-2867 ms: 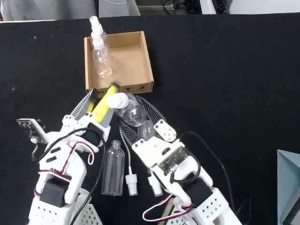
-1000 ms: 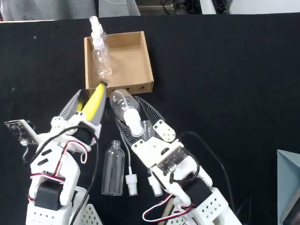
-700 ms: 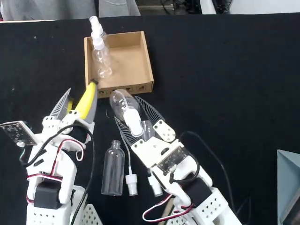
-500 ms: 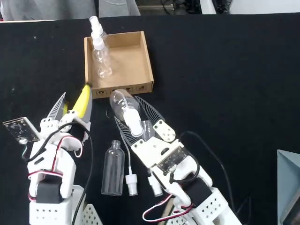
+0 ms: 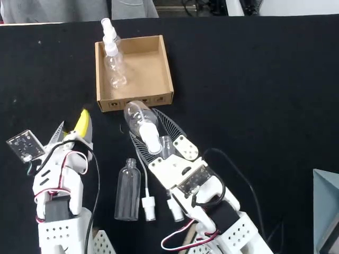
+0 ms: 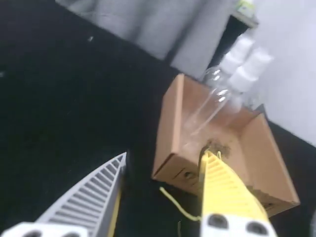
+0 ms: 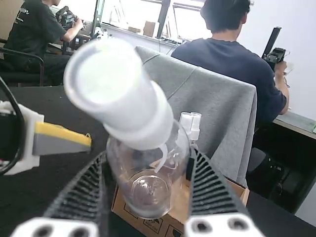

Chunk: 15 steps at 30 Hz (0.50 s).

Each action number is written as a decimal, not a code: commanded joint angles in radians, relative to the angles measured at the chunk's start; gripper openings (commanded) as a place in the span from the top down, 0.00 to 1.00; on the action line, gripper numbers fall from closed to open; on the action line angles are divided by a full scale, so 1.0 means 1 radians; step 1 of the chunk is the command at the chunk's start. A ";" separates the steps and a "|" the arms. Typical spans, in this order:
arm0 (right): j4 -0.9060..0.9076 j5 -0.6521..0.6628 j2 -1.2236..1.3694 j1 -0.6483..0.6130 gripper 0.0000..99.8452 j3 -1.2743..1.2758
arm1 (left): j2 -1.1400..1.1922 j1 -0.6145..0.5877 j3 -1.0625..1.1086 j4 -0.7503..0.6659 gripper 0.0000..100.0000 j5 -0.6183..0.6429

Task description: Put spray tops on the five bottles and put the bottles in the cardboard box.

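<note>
- Right gripper (image 5: 143,124) is clamped on a capped bottle (image 5: 136,114), hanging just short of the cardboard box (image 5: 167,63).
- Left gripper (image 5: 72,120) sits partly open, empty.
- Next, I'd guess: carry it over the rim, let go.

White arms (image 5: 183,177), red-black cables (image 5: 59,177), ribbed jaws

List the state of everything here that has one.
left gripper: open, empty
right gripper: shut on held bottle
held bottle: spray top on
table bottle: lying, no top
loose spray top: lying beside it
cardboard box: open-topped
boxed bottles: tops on, leaning on the rim
</note>
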 commanded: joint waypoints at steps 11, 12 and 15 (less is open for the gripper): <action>-0.015 -0.003 -0.036 0.068 0.95 -0.028 | -0.012 -0.019 0.050 0.063 0.78 -0.008; -0.012 -0.006 -0.035 0.069 0.95 -0.038 | -0.012 -0.024 0.050 0.063 0.78 -0.008; 0.068 -0.006 -0.035 0.071 0.95 -0.087 | -0.012 -0.045 0.050 0.055 0.78 -0.008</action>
